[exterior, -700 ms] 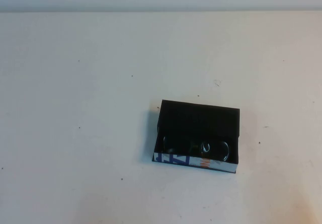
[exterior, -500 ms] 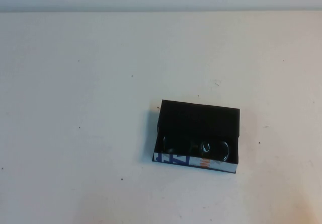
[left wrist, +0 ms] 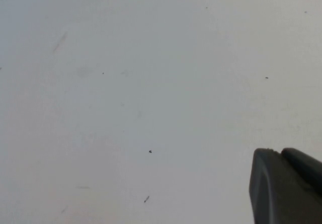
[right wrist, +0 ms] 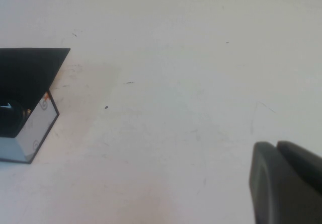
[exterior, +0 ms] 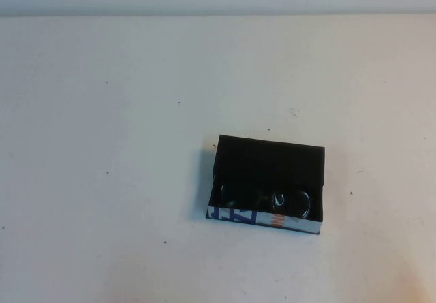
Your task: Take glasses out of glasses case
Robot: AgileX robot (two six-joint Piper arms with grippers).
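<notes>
Left end effector (left wrist: 287, 186): only a dark corner of it shows in the left wrist view, over bare surface (left wrist: 151, 83); cannot tell whether it is spread or pressed together. Not seen in the high view.

Right end effector (right wrist: 287, 183): likewise a single dark corner in the right wrist view, hanging above the surface; state cannot be told. Not seen in the high view.

Surface: white, flecked with small dark specks and faint scuffs.

Glasses case (exterior: 267, 184): open black shallow box lying flat on the surface, its printed white, blue and orange side edge toward the robot. In the right wrist view a corner of the glasses case (right wrist: 27, 100) shows well apart from the right end effector, with only bare surface between them. No part of it appears in the left wrist view.

Glasses (exterior: 269, 201): lying inside the case against its printed edge, dark lenses catching small glints. Neither end effector touches them.
</notes>
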